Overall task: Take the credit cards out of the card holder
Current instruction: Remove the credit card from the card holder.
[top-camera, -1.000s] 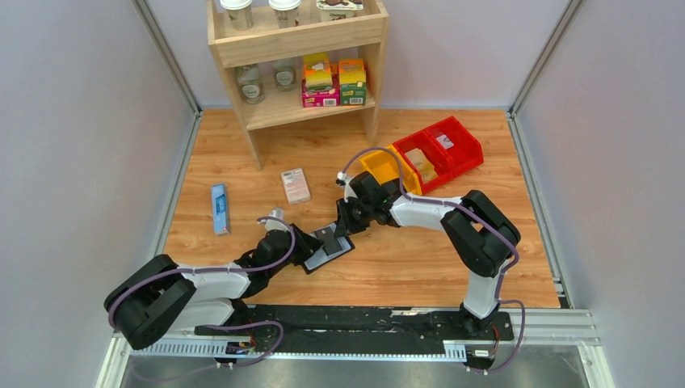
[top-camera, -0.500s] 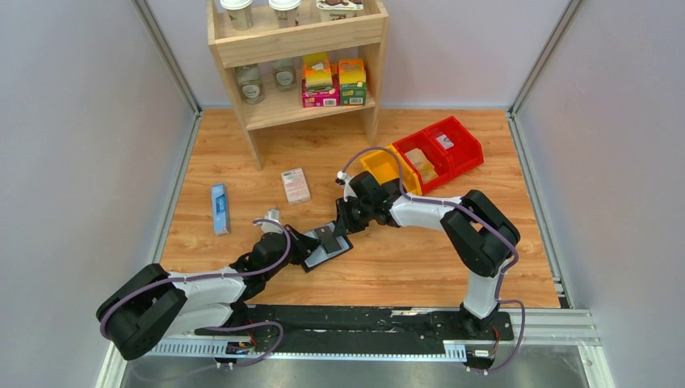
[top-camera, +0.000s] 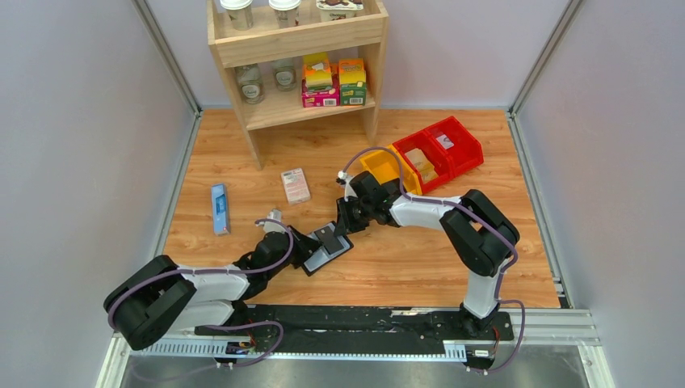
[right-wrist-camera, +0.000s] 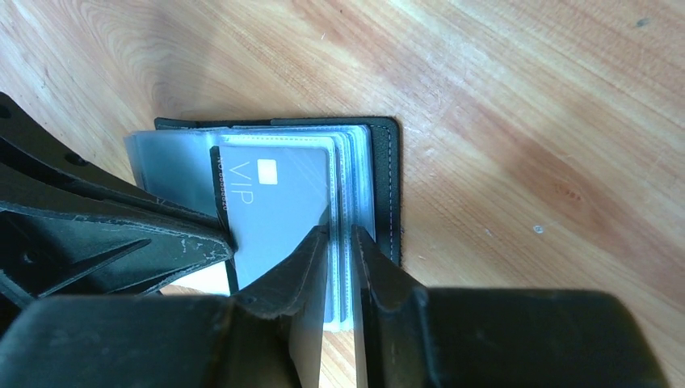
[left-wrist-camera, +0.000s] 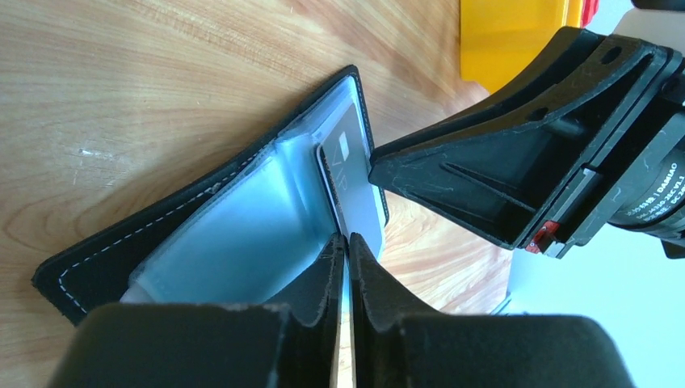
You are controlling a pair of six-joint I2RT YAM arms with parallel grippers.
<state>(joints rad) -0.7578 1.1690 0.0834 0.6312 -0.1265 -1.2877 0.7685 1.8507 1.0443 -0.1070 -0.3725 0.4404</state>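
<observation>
The black card holder [top-camera: 317,259] lies open on the wooden table, its grey-blue clear pockets [left-wrist-camera: 242,234] facing up. A grey credit card [right-wrist-camera: 275,202] marked VIP sticks partly out of a pocket [left-wrist-camera: 355,190]. My left gripper [left-wrist-camera: 346,240] comes in from the left [top-camera: 309,247]. Its jaws are pressed almost together on the card's near corner. My right gripper [right-wrist-camera: 341,234] reaches in from the right [top-camera: 344,225] and is shut on the edge of several clear pocket pages, beside the card. The holder's black cover [right-wrist-camera: 393,186] rests flat under them.
A pink-and-white box [top-camera: 296,185] and a narrow blue box [top-camera: 219,208] lie to the left behind the holder. A yellow bin [top-camera: 386,166] and red bins [top-camera: 440,145] stand behind the right arm. The wooden shelf [top-camera: 295,48] holds jars and cartons at the back.
The left arm swung its elbow down and to the left half a second ago and has come back. The holder, the card and the right arm have stayed put.
</observation>
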